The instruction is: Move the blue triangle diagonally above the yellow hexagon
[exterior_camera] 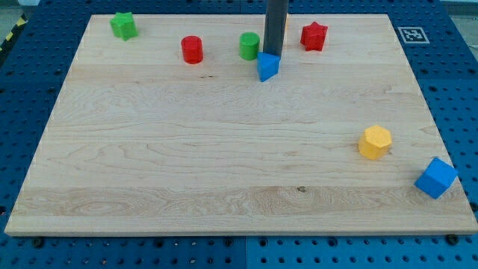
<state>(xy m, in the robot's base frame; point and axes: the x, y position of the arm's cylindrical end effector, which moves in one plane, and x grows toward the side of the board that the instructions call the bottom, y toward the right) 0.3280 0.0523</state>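
My tip (272,54), a bare rod end with no claw to spread or pinch, touches the top of the blue triangle (267,66) near the wooden board's (187,149) top edge. The yellow hexagon (374,142) sits well apart, lower right, near 1 blue cube (435,177).

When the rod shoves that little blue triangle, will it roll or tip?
Probably neither: the blue triangle sits flat on the smooth wooden board, so it should slide. It looks small and solid, likely light. With my tip touching its upper edge, an off-centre push may spin it.
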